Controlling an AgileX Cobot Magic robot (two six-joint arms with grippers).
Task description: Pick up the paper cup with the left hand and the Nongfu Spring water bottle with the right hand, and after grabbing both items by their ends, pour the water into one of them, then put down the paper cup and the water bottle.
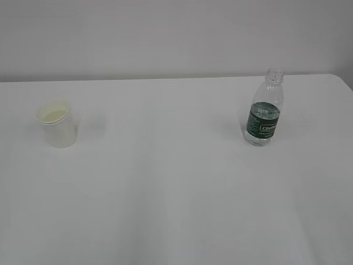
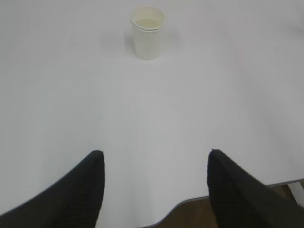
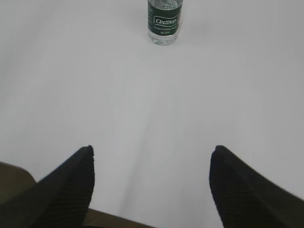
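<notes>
A small white tapered paper cup (image 1: 57, 125) with a rolled rim and a pale cream inside stands upright on the left of the white table (image 1: 176, 193), and a small clear ribbed plastic bottle (image 1: 265, 108) with a dark green label band and no cap stands upright on the right, well apart from the cup with bare tabletop between them. The table's far edge runs along the grey wall behind both, and its right far corner is rounded, just past the bottle. Neither arm appears in the exterior view. In the left wrist view the left gripper (image 2: 156, 164) sits back over the near edge of the table, where brown floor shows below the rim; its two black fingers (image 2: 88, 185) are spread wide with nothing between them, and the cup (image 2: 147, 32) stands far ahead, slightly left of centre. In the right wrist view the right gripper (image 3: 152, 159) likewise hangs back at the near table edge, fingers (image 3: 232, 185) wide apart and empty, with the bottle (image 3: 164, 22) far ahead, its top cut off by the frame.
</notes>
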